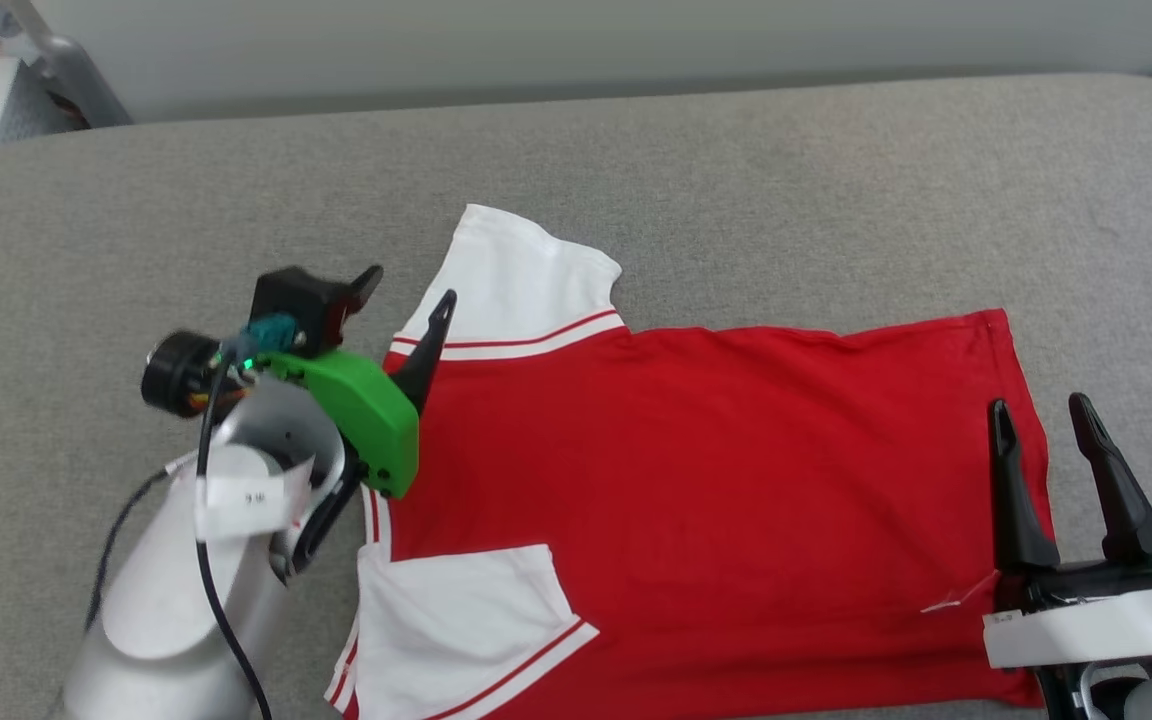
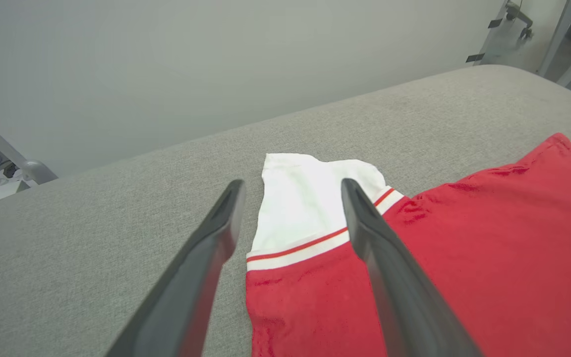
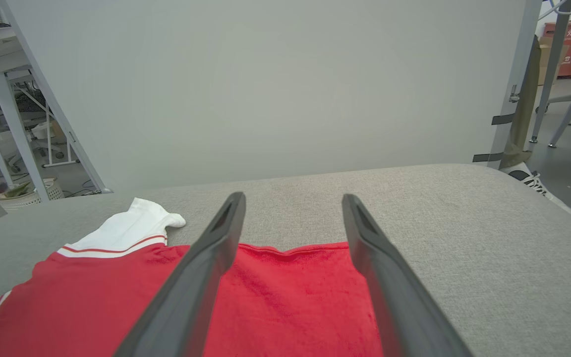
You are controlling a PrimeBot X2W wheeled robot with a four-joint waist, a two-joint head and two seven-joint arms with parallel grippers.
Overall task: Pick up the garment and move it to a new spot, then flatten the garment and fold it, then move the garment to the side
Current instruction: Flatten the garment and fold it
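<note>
Two claws, both spread wide, neither holding anything

Head view: garment (image 1: 696,480) lies flat on the grey surface (image 1: 736,160). Its long axis runs left to right across the view, with the sleeves toward the robot's left and the hem toward its right. Left claw (image 1: 410,285) hangs over the far shoulder, just beside the far sleeve (image 1: 526,280). Right claw (image 1: 1039,405) sits at the hem end, over its nearer half. Each arm is nearer its own end. Near sleeve (image 1: 456,620) lies turned in over the red body

Left wrist view: fingers straddle the striped seam where white meets red. Cloth runs ahead and to the right, with bare surface to the left. Contact: none

Right wrist view: far side edge (image 3: 290,248) crosses between the fingers. Red cloth lies beneath and to the left, with bare surface beyond

Judgement: the coming move turns on that left-to-right axis, one claw per end
</note>
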